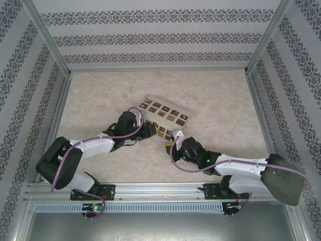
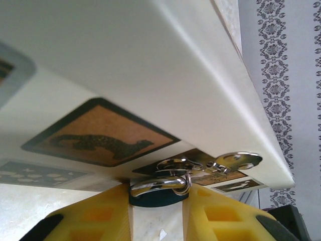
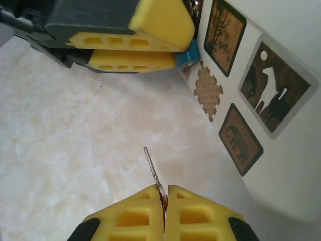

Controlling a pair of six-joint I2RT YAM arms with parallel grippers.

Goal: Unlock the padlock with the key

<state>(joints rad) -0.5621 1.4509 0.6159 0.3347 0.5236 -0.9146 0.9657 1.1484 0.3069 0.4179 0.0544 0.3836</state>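
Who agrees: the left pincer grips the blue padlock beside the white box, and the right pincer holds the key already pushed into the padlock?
The key is not in the padlock; the right wrist view shows bare table between them. Otherwise correct: the left pincer grips the padlock beside the white box, and the right pincer holds the key.

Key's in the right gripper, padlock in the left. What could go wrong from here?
1. The key is pinched only at its end in the right gripper and leans; pushing may twist or slip it.
2. The left gripper covers most of the padlock, so the key may miss the keyhole.
3. The box sits close; an arm could nudge it.
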